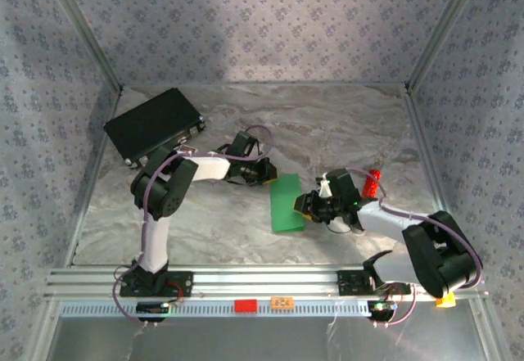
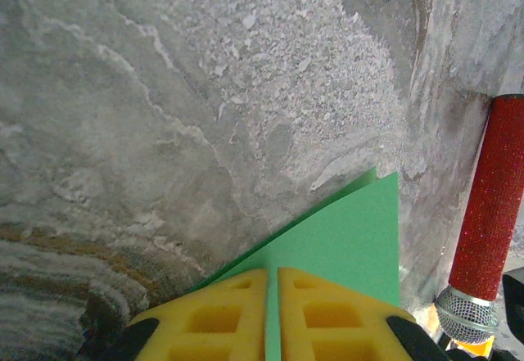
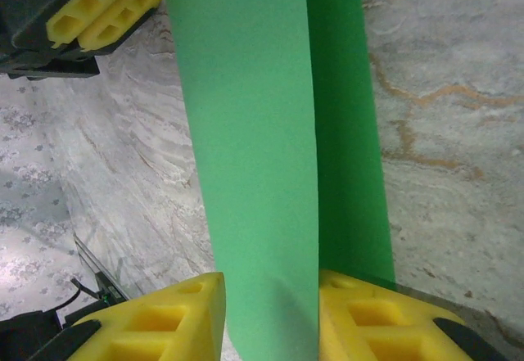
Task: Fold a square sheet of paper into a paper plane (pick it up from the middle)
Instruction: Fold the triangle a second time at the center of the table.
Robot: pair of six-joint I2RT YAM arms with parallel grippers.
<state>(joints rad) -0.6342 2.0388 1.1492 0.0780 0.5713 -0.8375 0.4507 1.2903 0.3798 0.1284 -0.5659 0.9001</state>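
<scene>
Pinching the folded square sheet of paper [image 2: 344, 238] firmly in the left gripper [image 2: 273, 283], with its far end between the parted jaws of the right gripper [image 3: 268, 295], clamped or loose impossible to tell, keep it taut while creasing.

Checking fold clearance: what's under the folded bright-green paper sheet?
The folded bright-green paper sheet is bordered by grey marbled tabletop. From the right wrist, a second darker layer of it lies behind the front layer. Whatever is directly beneath is covered, so unseen.
</scene>
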